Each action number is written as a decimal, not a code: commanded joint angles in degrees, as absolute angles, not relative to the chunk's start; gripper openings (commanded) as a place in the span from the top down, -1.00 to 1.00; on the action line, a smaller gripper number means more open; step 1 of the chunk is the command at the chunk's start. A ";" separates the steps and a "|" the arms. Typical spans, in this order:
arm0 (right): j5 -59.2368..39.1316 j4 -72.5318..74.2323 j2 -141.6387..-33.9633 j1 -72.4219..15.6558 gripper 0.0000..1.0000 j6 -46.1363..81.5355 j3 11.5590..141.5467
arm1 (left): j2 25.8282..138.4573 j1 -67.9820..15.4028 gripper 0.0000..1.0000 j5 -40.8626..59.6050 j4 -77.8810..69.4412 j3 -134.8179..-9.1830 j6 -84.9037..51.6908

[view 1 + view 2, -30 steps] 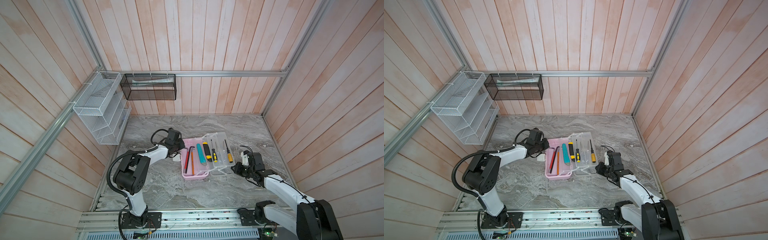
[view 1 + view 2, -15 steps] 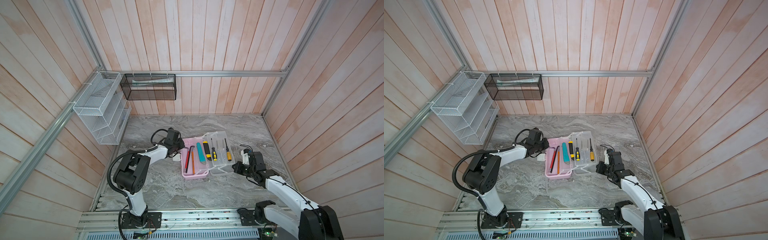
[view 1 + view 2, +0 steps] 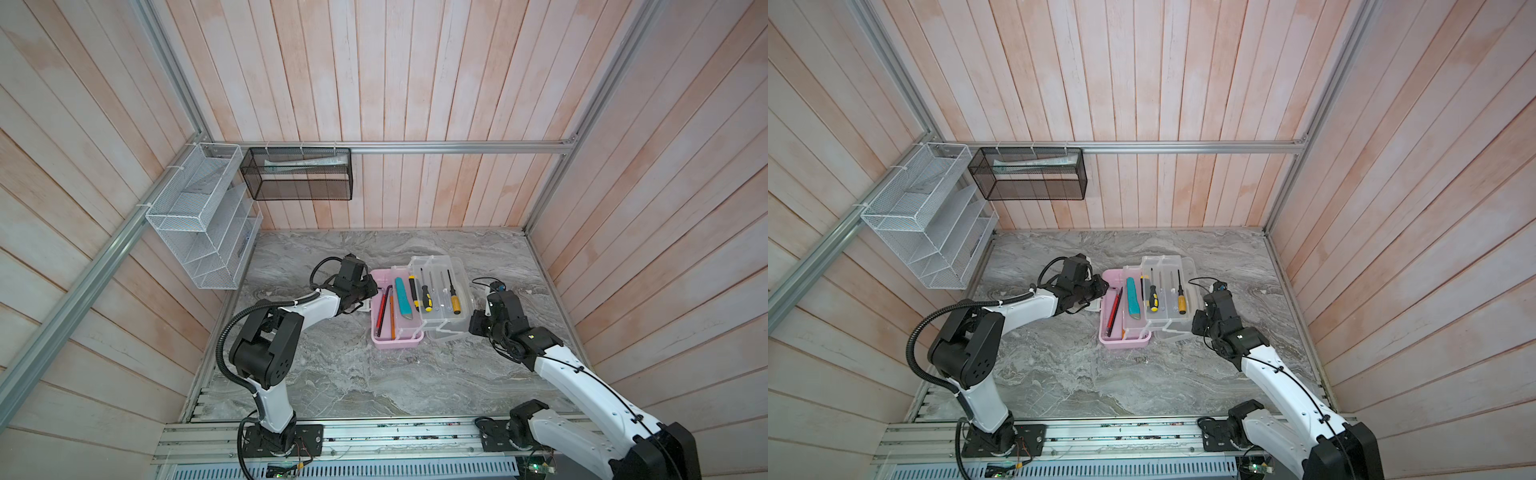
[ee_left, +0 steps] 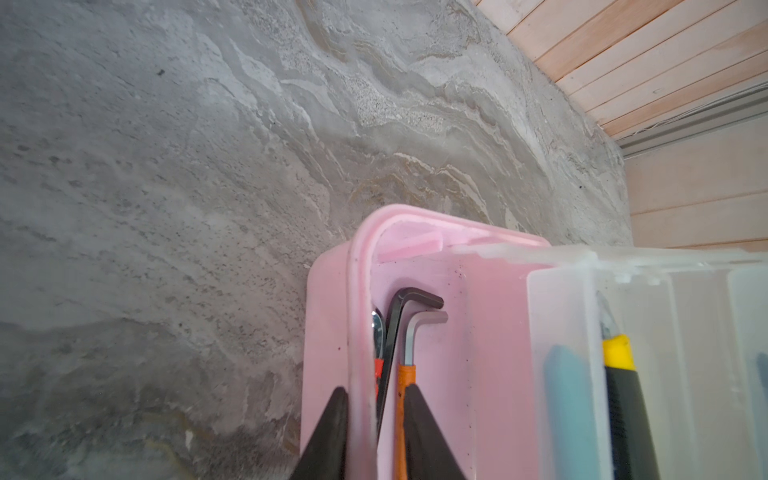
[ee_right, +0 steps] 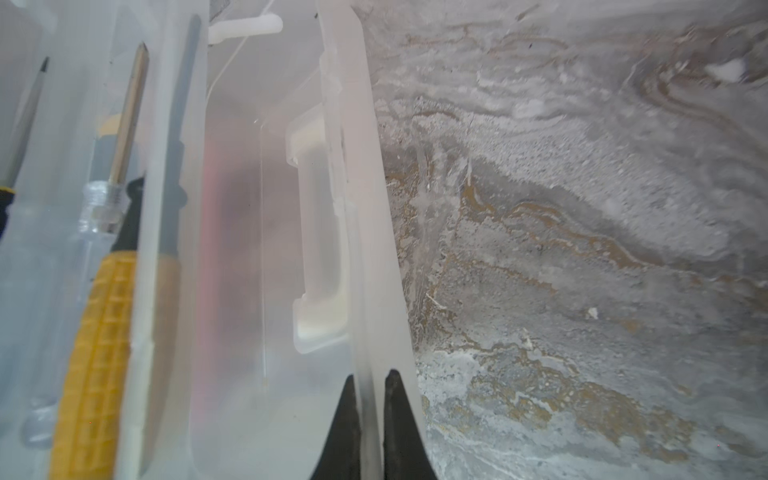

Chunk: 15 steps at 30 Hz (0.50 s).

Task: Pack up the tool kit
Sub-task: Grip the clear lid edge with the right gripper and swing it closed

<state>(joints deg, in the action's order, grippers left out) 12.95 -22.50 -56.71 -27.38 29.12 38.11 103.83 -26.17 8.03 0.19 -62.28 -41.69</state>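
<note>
Grey veined tabletop, 3 pale plank walls, pink case mid-table

Pale pink tool kit (lid open)

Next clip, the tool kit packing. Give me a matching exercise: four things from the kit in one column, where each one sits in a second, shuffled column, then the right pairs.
Things
1. teal knife
2. orange-handled screwdriver
3. hex keys
4. lid

Places
A. pinched at its edge between the jaws of the right gripper
B. in the clear tray, on the side nearest the right arm
C. in the pink base, outside the tray, beside the left gripper
D. in the clear tray, on the side nearest the hex keys

Pairs: 1-D, 2-B, 3-C, 4-A
</note>
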 commanded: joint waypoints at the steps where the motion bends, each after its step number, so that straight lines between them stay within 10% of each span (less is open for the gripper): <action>1: 25.30 -15.75 -57.53 -36.03 1.00 31.70 43.72 | 104.76 -28.53 0.46 12.11 -3.06 -65.05 -41.53; 15: 46.05 -17.30 -70.08 -56.55 1.00 29.19 55.29 | 105.23 -31.01 0.47 13.33 -5.26 -64.97 -43.02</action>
<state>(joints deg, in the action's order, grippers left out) 45.43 -23.88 -67.35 -52.82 28.62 52.49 104.92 -27.46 5.98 -0.91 -63.64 -41.82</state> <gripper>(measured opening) 0.089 0.266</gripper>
